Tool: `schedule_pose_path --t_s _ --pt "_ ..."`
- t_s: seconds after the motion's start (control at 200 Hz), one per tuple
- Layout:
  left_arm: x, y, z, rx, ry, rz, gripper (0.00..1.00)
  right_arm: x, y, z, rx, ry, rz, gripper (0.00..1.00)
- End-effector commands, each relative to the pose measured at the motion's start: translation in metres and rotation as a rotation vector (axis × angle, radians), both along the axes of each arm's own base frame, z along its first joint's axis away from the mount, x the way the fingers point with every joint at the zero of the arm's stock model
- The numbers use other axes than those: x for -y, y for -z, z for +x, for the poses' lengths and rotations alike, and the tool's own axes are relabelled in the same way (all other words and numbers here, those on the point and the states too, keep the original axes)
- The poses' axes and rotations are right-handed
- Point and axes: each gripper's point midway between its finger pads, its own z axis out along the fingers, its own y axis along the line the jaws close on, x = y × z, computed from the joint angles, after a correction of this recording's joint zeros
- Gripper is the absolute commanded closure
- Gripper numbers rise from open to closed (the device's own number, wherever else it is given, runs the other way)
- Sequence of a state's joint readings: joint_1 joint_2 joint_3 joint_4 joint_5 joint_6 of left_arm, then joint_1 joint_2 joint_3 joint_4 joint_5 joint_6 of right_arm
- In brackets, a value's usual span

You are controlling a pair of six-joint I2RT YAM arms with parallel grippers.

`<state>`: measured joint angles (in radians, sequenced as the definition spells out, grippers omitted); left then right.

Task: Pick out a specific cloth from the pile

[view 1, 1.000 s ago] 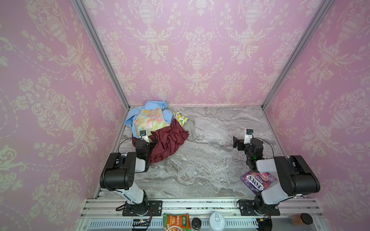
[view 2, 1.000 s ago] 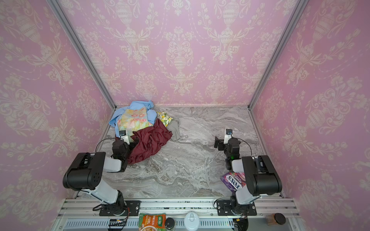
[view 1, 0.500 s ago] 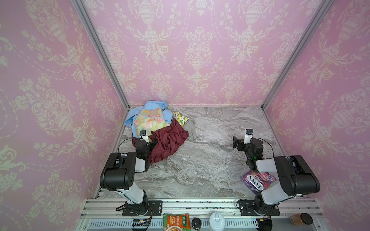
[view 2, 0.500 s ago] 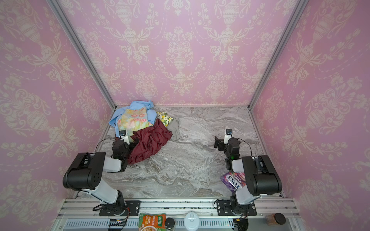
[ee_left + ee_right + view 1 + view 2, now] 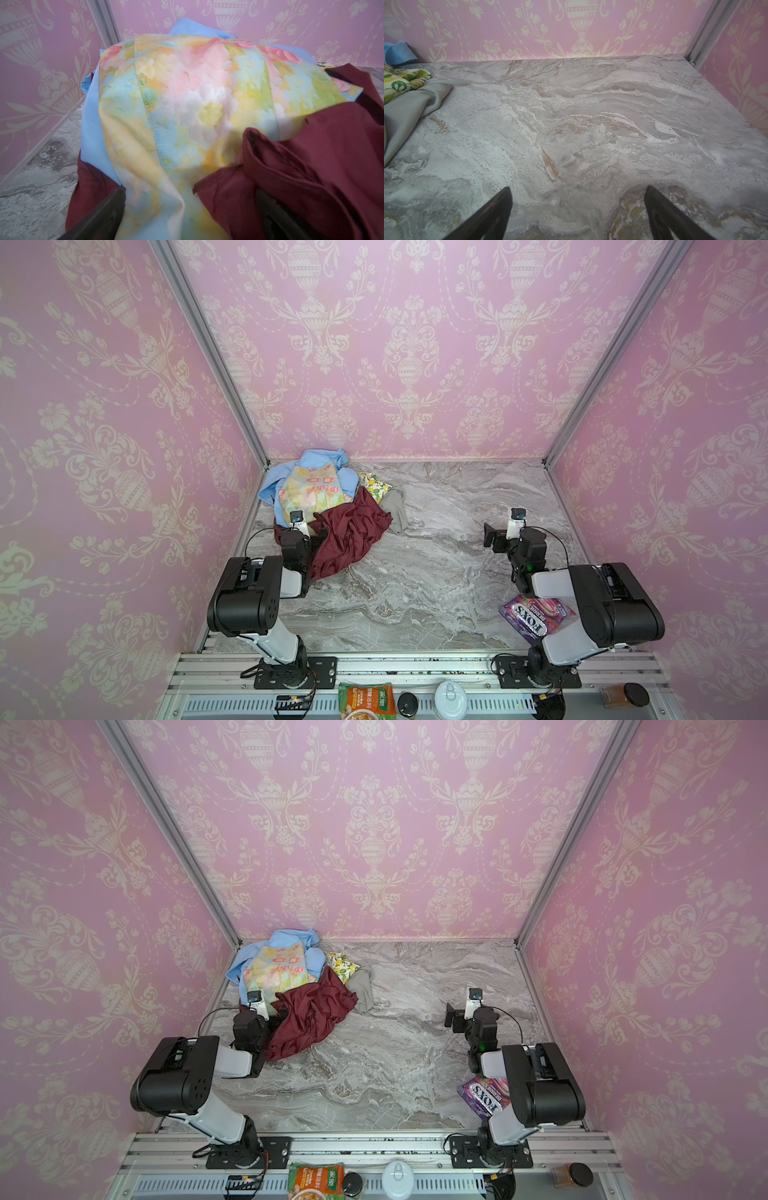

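Tabletop (image 5: 436,572): grey marbled slab; bare across the middle, so there is room to drag a garment clear of the heap
Pile (image 5: 320,497): heaped in the far left corner against the walls; pastel floral cloth (image 5: 309,493) on top of a light blue cloth (image 5: 320,458)
Maroon cloth (image 5: 349,535): shiny; spills toward the front of the pile and lies partly under the left arm's end
The cloth (image 5: 397,508): plain light grey; only a fold shows, lying on the tabletop at the pile's right edge, just beside the lemon-print cloth (image 5: 374,485) and tucked under the maroon one
Left tool (image 5: 190,190): released, jaws wide; nosed into floral and maroon folds, not the grey; I would not pinch here
Right tool (image 5: 577,188): released, jaws wide over bare slab; nearer the free grey fold; judged the better arm; pinch low on that fold alone, then pull sideways and slowly so the maroon slides off
Purple pouch (image 5: 532,614): on the tabletop beneath the right arm; contents not visible
Jar (image 5: 623,695): on the front ledge, dark lid; brownish contents, unclear what
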<state>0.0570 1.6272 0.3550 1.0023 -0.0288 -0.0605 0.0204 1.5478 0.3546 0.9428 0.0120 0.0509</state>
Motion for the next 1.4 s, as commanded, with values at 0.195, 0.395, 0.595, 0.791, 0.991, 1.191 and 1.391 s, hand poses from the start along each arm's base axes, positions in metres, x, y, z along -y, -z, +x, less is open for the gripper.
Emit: schedule_pose_path --t_s 0.195,0.395,0.595,0.791,0.991,1.191,1.391 --pt "-0.002 0.001 0.0 -0.004 -0.007 0.021 0.01 -0.002 -0.006 0.002 0.021 -0.003 -0.032 0.0" --pt "-0.005 0.0 -0.001 -0.009 -0.022 0.02 0.01 -0.005 -0.008 0.0 0.032 -0.013 -0.041 0.0" --pt "-0.009 -0.013 0.003 -0.043 -0.048 0.021 0.01 -0.006 -0.021 -0.006 0.061 -0.002 -0.061 0.0" --pt "-0.015 -0.02 -0.005 -0.144 -0.094 0.001 0.01 -0.008 -0.032 -0.006 0.042 0.016 -0.102 0.0" --pt "-0.021 -0.041 -0.012 -0.203 -0.145 -0.013 0.01 -0.017 -0.053 -0.015 0.084 0.014 -0.161 0.0" --pt "-0.021 -0.062 -0.019 -0.255 -0.162 -0.041 0.01 -0.033 -0.076 -0.03 0.152 -0.027 -0.144 0.0" --pt "-0.012 -0.087 -0.025 -0.284 -0.127 -0.086 0.01 -0.055 -0.092 -0.04 0.18 -0.082 -0.141 0.0"
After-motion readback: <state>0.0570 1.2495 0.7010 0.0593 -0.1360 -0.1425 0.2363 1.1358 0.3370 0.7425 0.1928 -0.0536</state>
